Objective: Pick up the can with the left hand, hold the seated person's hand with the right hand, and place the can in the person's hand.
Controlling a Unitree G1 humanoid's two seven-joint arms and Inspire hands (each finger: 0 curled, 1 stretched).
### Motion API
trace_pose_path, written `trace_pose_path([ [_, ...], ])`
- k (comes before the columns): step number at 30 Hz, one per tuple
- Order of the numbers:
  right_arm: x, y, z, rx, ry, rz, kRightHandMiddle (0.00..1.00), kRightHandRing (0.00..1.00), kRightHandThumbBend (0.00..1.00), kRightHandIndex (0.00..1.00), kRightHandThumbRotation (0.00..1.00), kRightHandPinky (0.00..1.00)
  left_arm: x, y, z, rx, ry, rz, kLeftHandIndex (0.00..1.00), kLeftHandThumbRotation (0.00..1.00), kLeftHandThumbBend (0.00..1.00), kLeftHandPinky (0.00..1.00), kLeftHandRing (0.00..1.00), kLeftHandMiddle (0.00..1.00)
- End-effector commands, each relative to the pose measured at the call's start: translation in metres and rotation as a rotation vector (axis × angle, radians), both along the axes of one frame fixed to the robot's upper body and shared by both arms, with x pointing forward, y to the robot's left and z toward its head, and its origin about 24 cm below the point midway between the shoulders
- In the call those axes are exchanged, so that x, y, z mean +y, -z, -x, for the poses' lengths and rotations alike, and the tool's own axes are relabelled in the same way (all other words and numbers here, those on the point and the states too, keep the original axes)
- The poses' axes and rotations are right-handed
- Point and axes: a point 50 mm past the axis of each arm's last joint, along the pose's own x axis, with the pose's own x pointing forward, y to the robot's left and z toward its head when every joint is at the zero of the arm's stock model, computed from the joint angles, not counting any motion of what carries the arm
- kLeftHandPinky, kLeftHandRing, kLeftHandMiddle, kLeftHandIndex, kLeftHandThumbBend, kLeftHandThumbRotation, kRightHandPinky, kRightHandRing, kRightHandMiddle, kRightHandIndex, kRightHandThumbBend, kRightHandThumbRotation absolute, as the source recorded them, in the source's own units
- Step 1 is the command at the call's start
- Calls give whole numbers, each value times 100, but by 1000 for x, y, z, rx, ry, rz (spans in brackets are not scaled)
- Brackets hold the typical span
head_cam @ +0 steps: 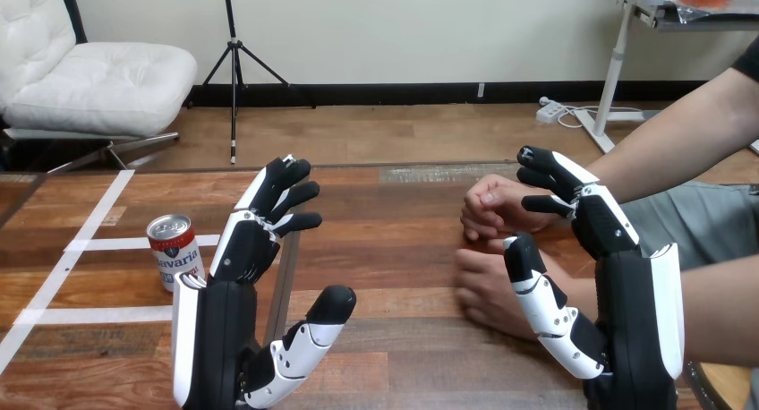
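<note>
- Can (174,251): one. Red and white with a silver top, standing upright on the table's left part, just beside the outer edge of the left hand and apart from it.
- Left hand (240,253): one. It is raised over the table with the fingers straight and fanned apart and the thumb held out to the side; it grips nothing.
- Right hand (610,229): one. Its fingers are extended and loosely spread and the thumb points forward; nothing is pinched. It is close beside the person's hands; contact cannot be judged.
- Person's hands: two, both at the view's right. The person's upper hand (490,209) is curled loosely, and the person's lower hand (481,292) lies flat on the table, partly behind the right thumb.
- Table (394,249): one, wooden.
- White tape strips (98,211): three, on the left part of the table.
</note>
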Motion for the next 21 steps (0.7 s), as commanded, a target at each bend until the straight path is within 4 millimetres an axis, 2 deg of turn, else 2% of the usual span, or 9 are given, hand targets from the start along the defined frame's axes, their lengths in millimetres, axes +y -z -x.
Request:
trace_pose_path([
  [1, 2, -11, -6, -70, -14, -14, 81, 77, 42, 79, 61, 67, -7, -4, -3, -24, 3, 29, 86, 66, 67, 69, 80, 85],
  [21, 2, -11, -6, -72, -18, -18, 81, 77, 42, 79, 60, 67, -8, -4, -3, -22, 2, 28, 86, 65, 67, 69, 79, 85],
])
